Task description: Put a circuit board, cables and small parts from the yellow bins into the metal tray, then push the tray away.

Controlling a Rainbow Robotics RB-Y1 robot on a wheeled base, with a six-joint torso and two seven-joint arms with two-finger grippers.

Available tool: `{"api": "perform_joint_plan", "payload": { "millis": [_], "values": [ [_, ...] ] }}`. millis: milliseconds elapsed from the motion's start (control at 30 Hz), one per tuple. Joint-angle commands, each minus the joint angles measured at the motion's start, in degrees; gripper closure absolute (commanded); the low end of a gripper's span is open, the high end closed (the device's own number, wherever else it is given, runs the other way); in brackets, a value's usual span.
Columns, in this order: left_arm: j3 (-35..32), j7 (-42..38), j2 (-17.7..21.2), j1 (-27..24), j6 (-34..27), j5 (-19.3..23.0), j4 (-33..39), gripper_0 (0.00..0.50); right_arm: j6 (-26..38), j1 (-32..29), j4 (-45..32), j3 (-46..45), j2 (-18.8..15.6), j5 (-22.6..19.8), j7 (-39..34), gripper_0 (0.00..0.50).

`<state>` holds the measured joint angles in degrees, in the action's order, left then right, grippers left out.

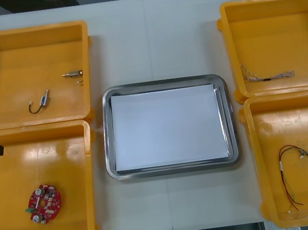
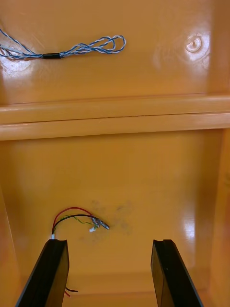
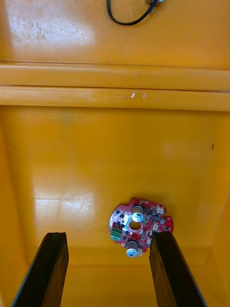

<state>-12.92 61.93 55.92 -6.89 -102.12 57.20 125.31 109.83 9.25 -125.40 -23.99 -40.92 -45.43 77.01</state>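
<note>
The red circuit board (image 1: 43, 203) lies in the yellow bin (image 1: 63, 161) at the metal tray's (image 1: 106, 132) near left. The left end effector (image 3: 109, 235) hangs over it, fingers wide apart, holding nothing. At the tray's near right, the right end effector (image 2: 109, 241) hangs equally open and empty over a red and black cable (image 1: 289, 171).

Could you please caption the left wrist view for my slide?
Open left gripper hovers over a yellow bin, near the round red circuit board.
</note>
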Motion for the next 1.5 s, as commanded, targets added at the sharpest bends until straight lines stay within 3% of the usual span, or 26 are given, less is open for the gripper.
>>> {"api": "perform_joint_plan", "payload": {
  "millis": [33,1500],
  "values": [
    [-1.5,3.8,1.7,0.9,0.5,-0.5,1.3,0.0,0.2,-0.8,-0.5,-1.3,-2.1,-0.4,1.7,0.0],
    [-1.5,3.8,1.7,0.9,0.5,-0.5,1.3,0.0,0.2,-0.8,-0.5,-1.3,-2.1,-0.4,1.7,0.0]
  ]
}}
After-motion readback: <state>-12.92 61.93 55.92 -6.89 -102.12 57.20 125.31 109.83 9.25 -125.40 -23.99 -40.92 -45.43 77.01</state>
